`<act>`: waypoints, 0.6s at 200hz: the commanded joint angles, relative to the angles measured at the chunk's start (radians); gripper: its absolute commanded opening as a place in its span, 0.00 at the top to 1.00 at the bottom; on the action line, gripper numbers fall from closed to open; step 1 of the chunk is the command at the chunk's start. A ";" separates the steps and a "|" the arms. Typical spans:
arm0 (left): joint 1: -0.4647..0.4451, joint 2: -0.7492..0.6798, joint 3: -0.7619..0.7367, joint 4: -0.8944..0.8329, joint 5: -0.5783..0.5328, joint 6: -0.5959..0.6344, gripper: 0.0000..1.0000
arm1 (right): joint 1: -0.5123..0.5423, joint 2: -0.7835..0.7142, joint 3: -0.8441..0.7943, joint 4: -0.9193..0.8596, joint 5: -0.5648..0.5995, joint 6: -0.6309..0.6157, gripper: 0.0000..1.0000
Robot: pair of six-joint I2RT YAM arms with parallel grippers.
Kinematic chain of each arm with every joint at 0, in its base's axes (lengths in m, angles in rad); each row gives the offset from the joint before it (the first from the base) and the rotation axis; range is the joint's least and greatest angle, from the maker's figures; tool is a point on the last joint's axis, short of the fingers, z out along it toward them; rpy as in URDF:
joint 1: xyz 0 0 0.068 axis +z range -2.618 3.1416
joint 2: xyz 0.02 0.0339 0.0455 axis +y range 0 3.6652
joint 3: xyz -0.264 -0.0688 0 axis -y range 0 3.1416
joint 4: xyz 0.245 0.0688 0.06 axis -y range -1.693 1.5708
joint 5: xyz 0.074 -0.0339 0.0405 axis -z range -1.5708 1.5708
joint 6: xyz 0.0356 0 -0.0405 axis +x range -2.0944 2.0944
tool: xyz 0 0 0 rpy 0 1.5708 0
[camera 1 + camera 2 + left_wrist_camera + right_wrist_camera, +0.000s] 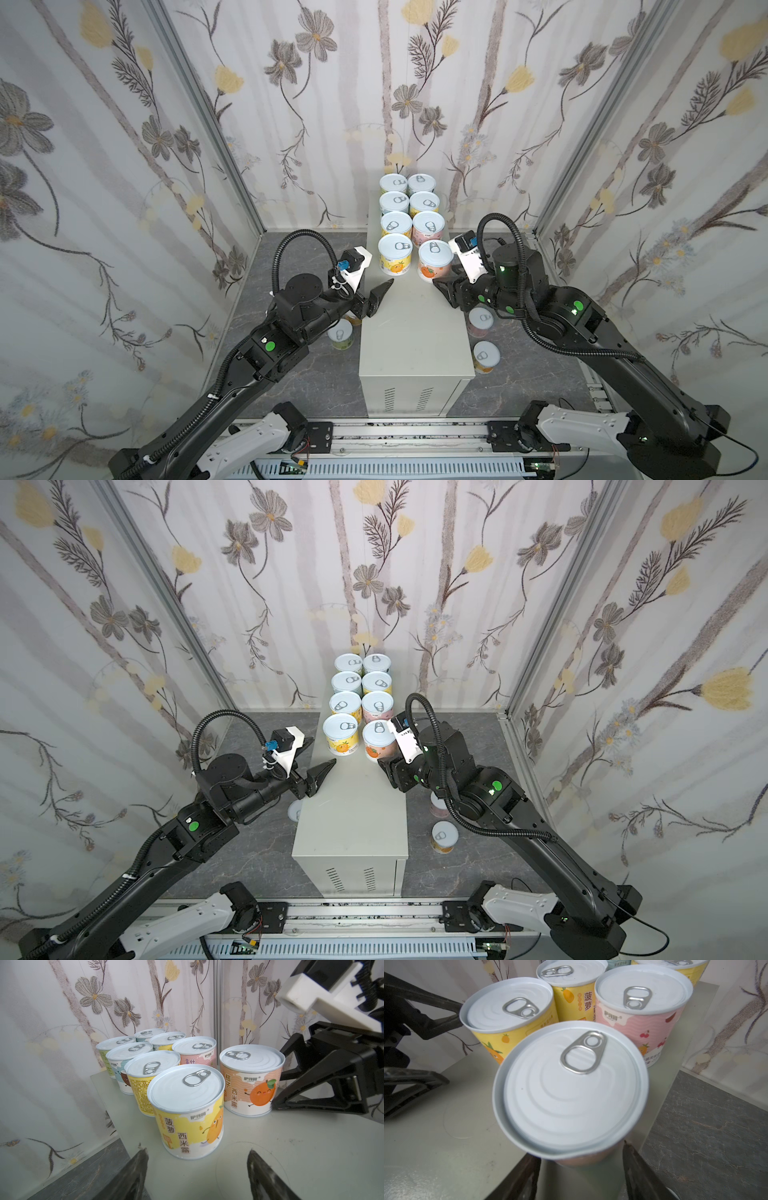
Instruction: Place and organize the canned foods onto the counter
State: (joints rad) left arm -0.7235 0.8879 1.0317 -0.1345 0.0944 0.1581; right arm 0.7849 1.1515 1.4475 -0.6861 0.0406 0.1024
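1. Paved with a dark grey marbled floor (328, 386), veined paler.
2. Closed behind the floor by a back wall (353, 83) papered white with grey and yellow flowers on trailing stems.
3. Flanked either side of the floor by a left wall (83, 187) and right wall (685, 187) in the same print.
4. Joined at the floor's far corners by silver corner posts (208, 118).
5. Lit evenly and softly.
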 commanded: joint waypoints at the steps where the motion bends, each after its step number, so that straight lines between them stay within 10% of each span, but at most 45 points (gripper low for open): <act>1: 0.001 0.001 -0.007 0.077 0.007 0.014 0.25 | -0.008 0.004 -0.001 0.031 0.002 -0.012 0.37; 120: 0.001 0.039 -0.020 0.125 0.033 0.022 0.25 | -0.029 0.039 -0.001 0.050 -0.044 -0.029 0.42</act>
State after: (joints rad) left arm -0.7235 0.9253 1.0145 -0.0620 0.1093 0.1696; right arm 0.7589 1.1820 1.4475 -0.6460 0.0093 0.0849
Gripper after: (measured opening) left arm 0.746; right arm 0.579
